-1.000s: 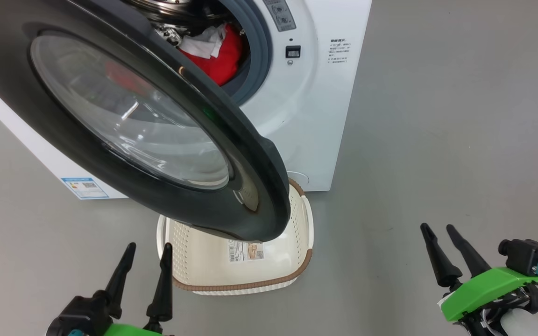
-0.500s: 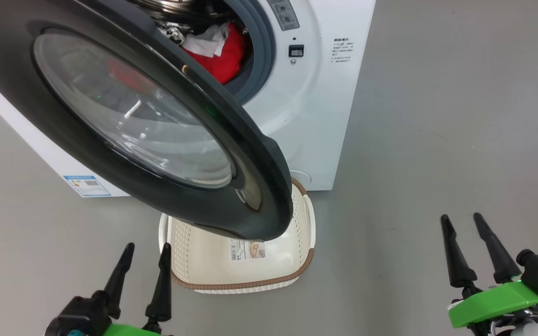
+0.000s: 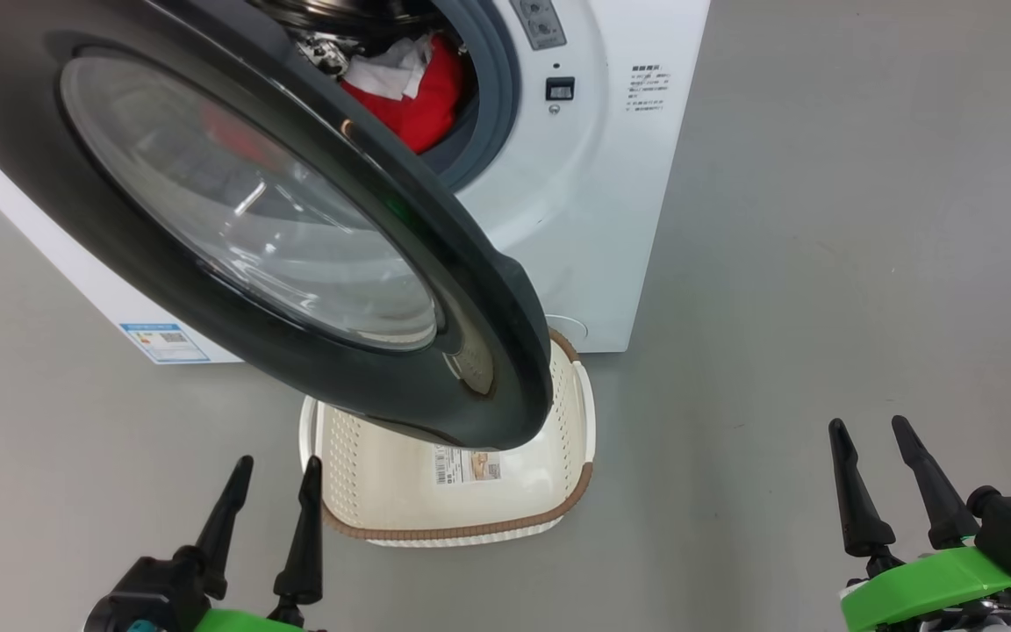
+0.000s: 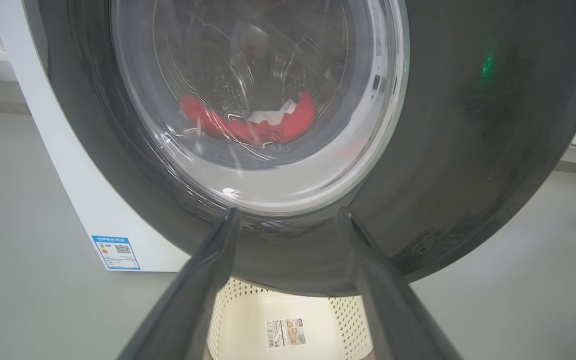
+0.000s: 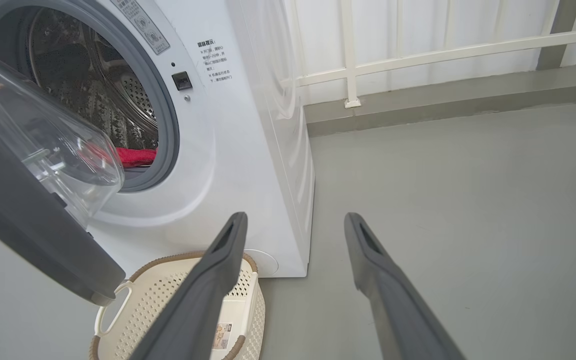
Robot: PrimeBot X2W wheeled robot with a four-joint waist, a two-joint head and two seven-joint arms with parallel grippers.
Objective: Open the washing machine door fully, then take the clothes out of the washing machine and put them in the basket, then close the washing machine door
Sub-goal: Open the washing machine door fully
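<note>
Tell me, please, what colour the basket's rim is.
Brown; the basket's rim shows best in the head view.

One washing machine (image 3: 593, 219), one door (image 3: 479, 298), one basket (image 3: 462, 530), one clothes pile (image 3: 418, 110), one left gripper (image 3: 281, 459), one right gripper (image 3: 868, 421).

The door (image 3: 481, 290) has a glossy black rim around clear glass. The washer (image 3: 593, 219) is white, with a grey ring (image 3: 501, 88) and a blue label (image 3: 163, 342). The clothes (image 3: 422, 101) are red and white. The basket (image 3: 356, 478) is cream, hole-dotted and brown-rimmed. The left gripper (image 3: 280, 461) and right gripper (image 3: 868, 423) are black and green. The floor (image 3: 821, 263) is grey.
</note>
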